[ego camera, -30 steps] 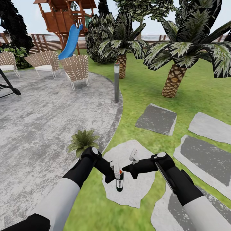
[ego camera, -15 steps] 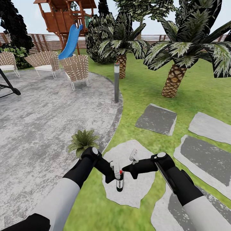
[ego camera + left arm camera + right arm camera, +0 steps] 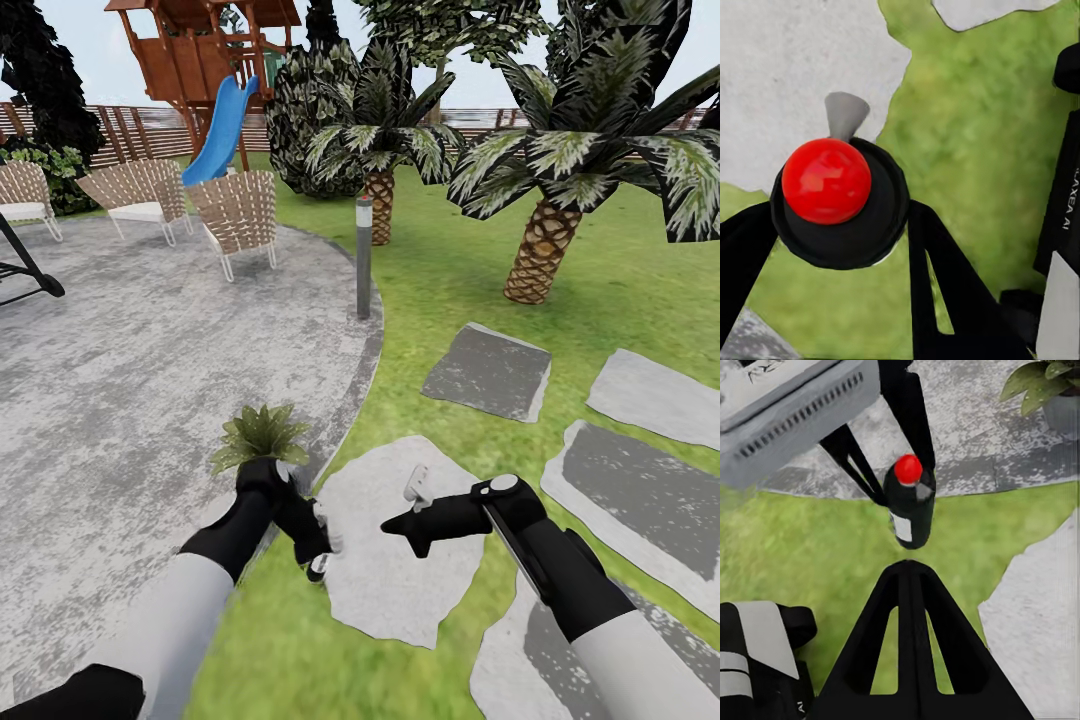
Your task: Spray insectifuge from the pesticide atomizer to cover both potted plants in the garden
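The left hand grips the pesticide atomizer between its closed fingers, over grass beside a pale stepping slab. The right hand hangs empty nearby; I cannot tell how far it is open. A potted plant sits just beyond the left hand.

From my head view, my left gripper covers most of the pesticide atomizer; only a small dark and pale scrap shows below my fingers, too small to make out label or trigger. In my left wrist view the atomizer is seen end-on, so its body is hidden beneath its own red-spotted top. My left forearm hides the pot and lower leaves of the potted plant. In my right wrist view that plant is cut off by the picture's edge. My right gripper points toward the atomizer there, but I cannot tell how its jaws stand.
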Controlling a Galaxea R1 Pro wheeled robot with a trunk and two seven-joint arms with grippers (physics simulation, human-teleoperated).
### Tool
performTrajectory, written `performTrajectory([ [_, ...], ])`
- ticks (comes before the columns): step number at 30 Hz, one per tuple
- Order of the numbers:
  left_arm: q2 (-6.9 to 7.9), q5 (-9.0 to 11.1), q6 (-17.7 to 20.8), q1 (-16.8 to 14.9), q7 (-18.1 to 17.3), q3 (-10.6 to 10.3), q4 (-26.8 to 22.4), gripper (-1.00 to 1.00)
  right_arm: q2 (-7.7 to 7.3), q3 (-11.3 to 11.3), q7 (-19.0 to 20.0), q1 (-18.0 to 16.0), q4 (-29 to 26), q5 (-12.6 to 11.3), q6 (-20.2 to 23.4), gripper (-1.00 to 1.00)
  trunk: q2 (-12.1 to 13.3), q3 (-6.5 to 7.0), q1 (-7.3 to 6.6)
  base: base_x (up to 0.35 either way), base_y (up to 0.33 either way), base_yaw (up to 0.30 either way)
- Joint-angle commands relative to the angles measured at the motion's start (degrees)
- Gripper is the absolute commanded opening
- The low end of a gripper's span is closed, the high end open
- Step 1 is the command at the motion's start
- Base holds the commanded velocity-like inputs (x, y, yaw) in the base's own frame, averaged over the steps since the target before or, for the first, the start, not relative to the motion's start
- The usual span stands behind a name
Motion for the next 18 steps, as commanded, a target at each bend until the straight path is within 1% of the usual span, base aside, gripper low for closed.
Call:
performTrajectory([
  [1,0.07,-0.1,0.8,0.0,1.0,2.5,-0.1,-1.0,-0.04,0.0,0.2,0.0,0.1,0.3,0.3,-1.0,0.0,-0.05,-0.01,0.0,0.0,0.0],
  [2,0.13,-0.1,0.9,0.0,2.3,6.2,-0.1,-1.0,-0.22,0.0,0.0,0.0,0.5,0.3,0.2,-1.0,0.0,-0.05,-0.01,0.0,0.0,0.0],
  [3,0.18,-0.1,1.0,0.0,3.5,12.4,-0.1,-1.0,-0.52,-0.1,-0.1,0.0,2.3,0.2,0.0,-1.0,0.0,-0.05,-0.01,0.0,0.0,0.0],
  [4,0.2,-0.1,1.0,0.0,4.2,18.8,-0.1,-1.0,-0.69,-0.3,-0.2,0.0,5.3,0.1,-0.2,-1.0,0.0,-0.05,-0.01,0.0,0.0,0.0],
  [5,0.21,-0.2,0.9,0.0,4.6,24.5,-0.1,-1.0,-0.82,-0.4,-0.3,0.0,8.5,0.1,-0.3,-1.0,0.0,-0.05,-0.01,0.0,0.0,0.0],
  [6,0.24,-0.2,0.9,0.0,4.8,27.6,-0.1,-1.0,-0.91,-0.6,-0.4,0.0,10.3,0.0,-0.3,-1.0,0.0,-0.05,-0.01,0.0,0.0,0.0],
  [7,0.31,-0.3,0.9,0.1,5.0,30.8,-0.1,-1.0,-1.37,-1.3,-0.4,0.0,12.5,0.0,-0.4,-1.0,0.0,-0.05,-0.01,0.0,0.0,0.0],
  [8,0.5,-0.3,0.8,0.1,5.1,32.1,-0.1,-1.0,-2.3,-2.2,-0.4,0.0,13.7,0.0,-0.4,-1.0,0.0,-0.05,-0.01,0.0,0.0,0.0],
  [9,1.01,-0.3,0.8,0.2,5.2,33.3,-0.1,-1.0,-4.17,-4.2,-0.4,0.0,15.0,0.0,-0.4,-1.0,0.0,-0.05,-0.01,0.0,0.0,0.0],
  [10,1.34,-0.4,0.8,0.2,5.2,33.9,-0.1,-1.0,-5.97,-6.5,-0.4,0.0,15.7,0.0,-0.4,-1.0,0.0,-0.05,-0.01,0.0,0.0,0.0],
  [11,1.5,-0.4,0.8,0.2,5.2,34.2,-0.1,-1.0,-6.86,-7.9,-0.4,0.0,16.0,0.0,-0.4,-1.0,0.0,-0.05,-0.01,0.0,0.0,0.0],
  [12,1.67,-0.4,0.8,0.3,5.3,34.4,-0.1,-1.0,-7.66,-10.2,-0.4,0.0,16.2,0.0,-0.4,-1.0,0.0,-0.05,-0.01,0.0,0.0,0.0],
  [14,1.84,-0.4,0.8,0.3,5.6,34.7,-0.1,-1.0,-8.23,-15.7,-0.5,0.0,16.5,0.0,-0.4,-1.0,0.0,-0.05,-0.01,0.0,0.0,0.0],
  [15,1.96,-0.4,0.9,0.3,6.8,35.8,-0.1,-1.0,-8.37,-21.1,-1.2,0.0,16.6,0.1,-0.4,1.0,0.0,-0.05,-0.01,0.0,0.0,0.0],
  [16,2.03,-0.4,0.9,0.3,8.1,37.0,-0.1,-1.0,-8.42,-24.6,-2.3,0.0,16.6,0.1,-0.4,1.0,0.0,-0.05,-0.01,0.0,0.0,0.0],
  [18,2.11,-0.3,0.9,0.3,11.0,40.8,-0.1,-1.0,-8.62,-30.9,-4.4,0.0,16.6,0.1,-0.4,1.0,0.0,-0.05,-0.01,0.0,0.0,0.0],
])
